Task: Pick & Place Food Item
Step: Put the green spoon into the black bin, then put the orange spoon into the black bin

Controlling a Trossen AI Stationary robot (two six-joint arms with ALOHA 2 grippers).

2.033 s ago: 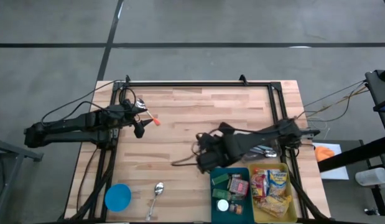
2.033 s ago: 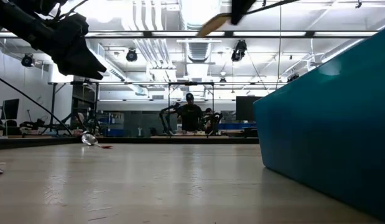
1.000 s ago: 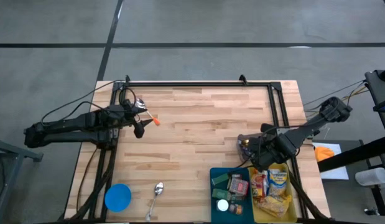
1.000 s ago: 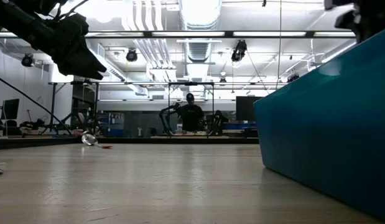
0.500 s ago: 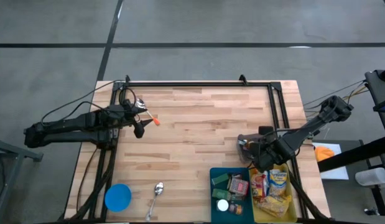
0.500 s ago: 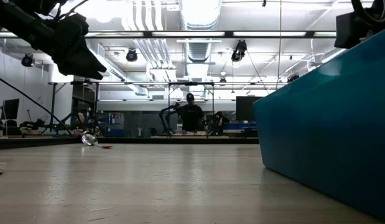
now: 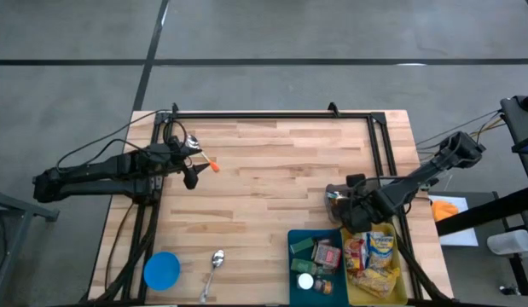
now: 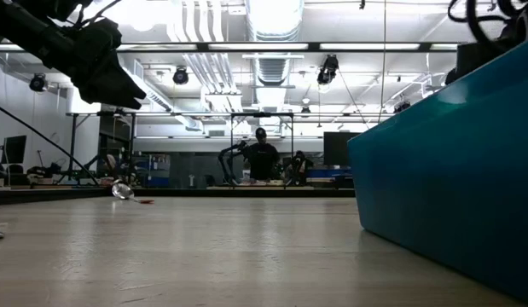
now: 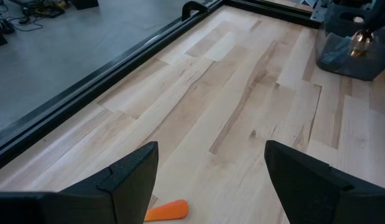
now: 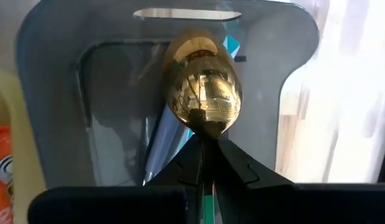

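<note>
Food items (image 7: 370, 256) sit in my teal and yellow bins at lower right. My right gripper (image 7: 339, 201), just above the bins, is clamped on a gold spoon (image 10: 203, 93). My left gripper (image 7: 191, 175) waits open at left.

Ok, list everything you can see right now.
table: 1, wood, under all
teal bin: 1, teal, table's right front, filled
yellow bin: 1, yellow, beside teal bin, snack packets
disc: 1, blue, left front corner
silver spoon: 1, silver, beside disc
orange piece: 1, orange, by left gripper
gold spoon: 1, gold, in right gripper
tray: 1, grey, under gold spoon
person: 1, dark top, far room
left gripper: 1, black, open, table's left
right gripper: 1, black, shut on gold spoon
</note>
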